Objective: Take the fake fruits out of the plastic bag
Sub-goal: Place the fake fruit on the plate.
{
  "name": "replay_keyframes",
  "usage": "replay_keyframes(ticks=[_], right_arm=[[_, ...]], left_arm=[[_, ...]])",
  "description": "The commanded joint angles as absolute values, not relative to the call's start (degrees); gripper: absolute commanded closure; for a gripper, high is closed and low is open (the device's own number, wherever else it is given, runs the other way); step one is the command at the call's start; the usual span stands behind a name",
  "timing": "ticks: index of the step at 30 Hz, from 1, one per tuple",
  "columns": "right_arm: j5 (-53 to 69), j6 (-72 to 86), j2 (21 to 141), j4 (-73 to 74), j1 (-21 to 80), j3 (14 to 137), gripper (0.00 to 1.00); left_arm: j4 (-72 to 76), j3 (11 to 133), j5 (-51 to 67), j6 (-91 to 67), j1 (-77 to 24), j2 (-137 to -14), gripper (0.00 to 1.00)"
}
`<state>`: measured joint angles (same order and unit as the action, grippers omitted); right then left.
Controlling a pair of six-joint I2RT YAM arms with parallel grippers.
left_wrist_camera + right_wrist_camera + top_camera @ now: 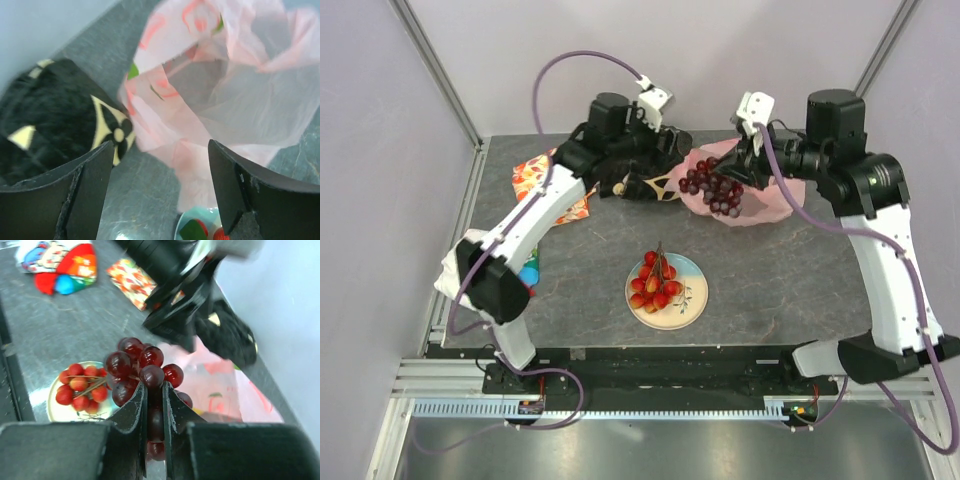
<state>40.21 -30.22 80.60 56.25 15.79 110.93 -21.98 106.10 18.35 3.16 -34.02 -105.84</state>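
Grape bunch (712, 190), dark purple-red and glossy, sits at the far right of the table, over the left part of the plastic bag (775, 210). Right gripper (154, 387) pinches it: both fingers press in on the middle of the bunch, with grapes bulging above and below them. Cannot tell whether the lowest grapes touch the bag.

Bag: thin, pink, translucent and crumpled, with red-and-green prints. It lies on the dark tabletop (770, 280) at the far right, under and beyond the right gripper. In the left wrist view its mouth gapes towards the camera.

Left gripper (160, 155): jaws spread wide with nothing between them. It hangs just left of the bag, with the black patterned cloth (50, 115) on its other side. That cloth lies far centre, just beside the bag's left edge.

Red fruit cluster (655, 283), small shiny fruits on brown stems, lies on the pale round plate (695, 300). The plate is at centre, nearer than the bag and well apart from it.

Orange leaf-print cloth (530, 178) lies flat at the far left. Red-and-blue printed cloth (60, 267) is at the left edge, nearer than the orange one; in the top view the left arm hides part of it.
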Motion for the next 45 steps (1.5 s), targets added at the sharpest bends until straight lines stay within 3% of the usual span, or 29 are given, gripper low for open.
replay_keyframes(ticks=[1,8,16,26,34,45], right_arm=[[41.57,-36.64,76.12,59.49,19.59,109.78,1.00],[39.21,-41.30,73.74,63.54,30.64,101.45,1.00],[26.81,-42.80,74.53,60.82,46.22,87.37,1.00],[21.53,-52.72,72.34,66.36,48.52,76.03,1.00],[21.45,-55.63,73.47,59.86,51.06,66.81,0.99],[22.23,-58.53,76.90,53.53,52.03,64.51,1.00]], left_arm=[[-26.10,108.38,18.64,7.90,-32.35,-93.97,0.16],[-29.27,97.93,16.61,13.71,-31.38,-82.10,0.15],[-31.02,93.70,19.85,12.40,-29.80,-72.88,0.17],[-30.85,89.91,22.23,10.90,-22.77,-67.33,0.18],[-30.85,87.72,24.70,8.53,-17.76,-66.36,0.18],[-30.85,85.87,25.58,7.47,-14.68,-66.62,0.19]])
